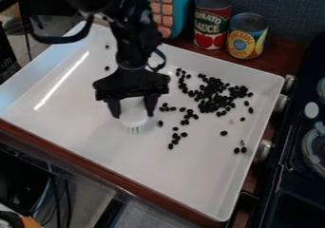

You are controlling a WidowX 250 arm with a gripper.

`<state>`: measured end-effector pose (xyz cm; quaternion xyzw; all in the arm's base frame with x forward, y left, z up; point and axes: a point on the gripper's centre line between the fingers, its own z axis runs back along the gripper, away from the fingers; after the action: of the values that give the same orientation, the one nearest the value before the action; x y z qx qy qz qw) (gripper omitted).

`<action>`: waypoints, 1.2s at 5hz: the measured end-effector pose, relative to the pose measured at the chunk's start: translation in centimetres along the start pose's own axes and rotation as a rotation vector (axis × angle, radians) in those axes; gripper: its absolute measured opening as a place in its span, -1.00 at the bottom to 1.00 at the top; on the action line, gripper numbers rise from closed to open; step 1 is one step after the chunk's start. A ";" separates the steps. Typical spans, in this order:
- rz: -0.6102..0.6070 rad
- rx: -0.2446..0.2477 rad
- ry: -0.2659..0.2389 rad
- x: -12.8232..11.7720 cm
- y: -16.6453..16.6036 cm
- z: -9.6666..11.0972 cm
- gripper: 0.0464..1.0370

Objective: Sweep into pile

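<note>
The claw [133,113] pinched a white brush [134,122] over the tray [184,186], with most of the black beans [216,100] between claw and silver knobs [281,103].

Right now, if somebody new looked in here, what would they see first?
Probably the black gripper holding a white tool over the big white tray, near its middle. Next would be the dark beans, thickly bunched toward the picture's right side of the tray, with a few strays around them. Behind the tray, a red can and a yellow can stand out brightly.
</note>
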<state>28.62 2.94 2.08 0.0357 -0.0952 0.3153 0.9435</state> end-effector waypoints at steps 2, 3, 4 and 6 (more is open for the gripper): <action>0.012 -0.034 0.027 -0.9 -3.4 0.6 0.42; 0.009 -0.041 0.034 -1.4 -4.7 0.8 0.42; 0.016 -0.049 0.034 -1.6 -6.0 0.8 0.42; 0.034 -0.054 0.007 -0.3 -8.0 0.3 0.42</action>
<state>33.15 -3.63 2.23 0.0076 -0.1010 0.3289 0.9389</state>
